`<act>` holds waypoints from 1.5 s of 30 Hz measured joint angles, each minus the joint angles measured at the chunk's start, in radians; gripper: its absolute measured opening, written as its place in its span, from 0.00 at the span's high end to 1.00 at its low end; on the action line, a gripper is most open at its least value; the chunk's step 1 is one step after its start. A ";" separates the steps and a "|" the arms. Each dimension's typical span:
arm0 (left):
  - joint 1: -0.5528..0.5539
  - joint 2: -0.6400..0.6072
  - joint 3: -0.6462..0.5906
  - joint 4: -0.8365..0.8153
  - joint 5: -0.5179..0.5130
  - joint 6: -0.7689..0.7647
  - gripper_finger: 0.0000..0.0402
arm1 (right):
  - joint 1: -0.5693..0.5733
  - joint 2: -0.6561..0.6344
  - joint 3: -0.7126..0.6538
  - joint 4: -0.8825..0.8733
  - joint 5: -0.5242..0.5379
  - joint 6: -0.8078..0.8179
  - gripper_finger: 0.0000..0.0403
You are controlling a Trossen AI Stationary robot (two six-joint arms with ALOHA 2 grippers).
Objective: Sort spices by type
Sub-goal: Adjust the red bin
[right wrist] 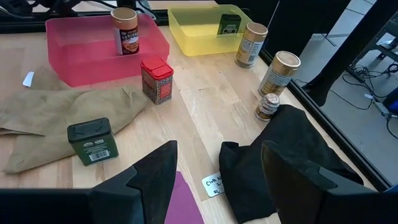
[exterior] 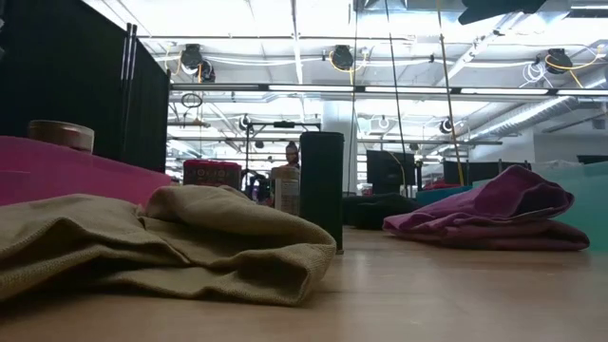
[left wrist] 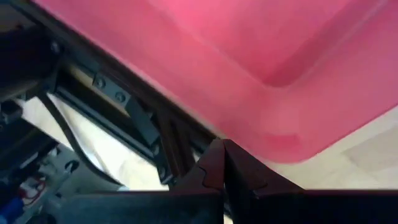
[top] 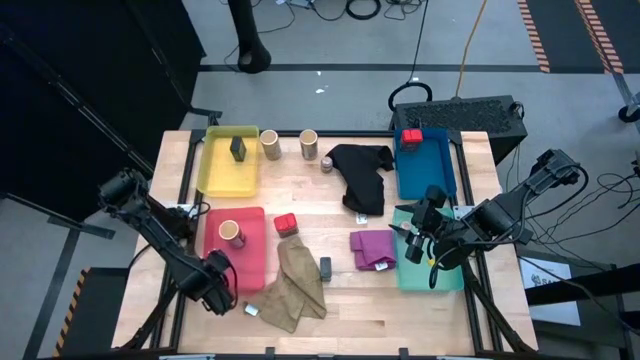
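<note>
My right gripper (top: 404,232) is open and empty above the table, near the teal tray; it also shows in its wrist view (right wrist: 217,180). My left gripper (top: 216,296) is shut and empty beside the red tray's near left corner (left wrist: 280,140). A tan cylinder (right wrist: 124,31) stands in the red tray (top: 252,262). A red box (right wrist: 157,79) stands on the table. A dark block (right wrist: 93,142) stands at the khaki cloth's edge (right wrist: 62,118). A dark block (top: 239,148) sits in the yellow tray (top: 222,178). Two tan cylinders (top: 270,145) (top: 309,144) and a grey jar (top: 327,163) stand at the far side. A red box (top: 411,136) sits in the blue tray (top: 425,170).
A teal tray (top: 445,278) lies under my right arm at the near right. A white card (right wrist: 214,185) lies by the black cloth, and a small white label (top: 250,309) lies near the khaki cloth. Bare wood shows along the near edge (top: 400,320).
</note>
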 joint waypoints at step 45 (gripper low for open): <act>0.411 0.289 0.277 0.171 -0.493 0.355 0.99 | 0.000 0.018 0.000 0.042 -0.004 -0.003 0.47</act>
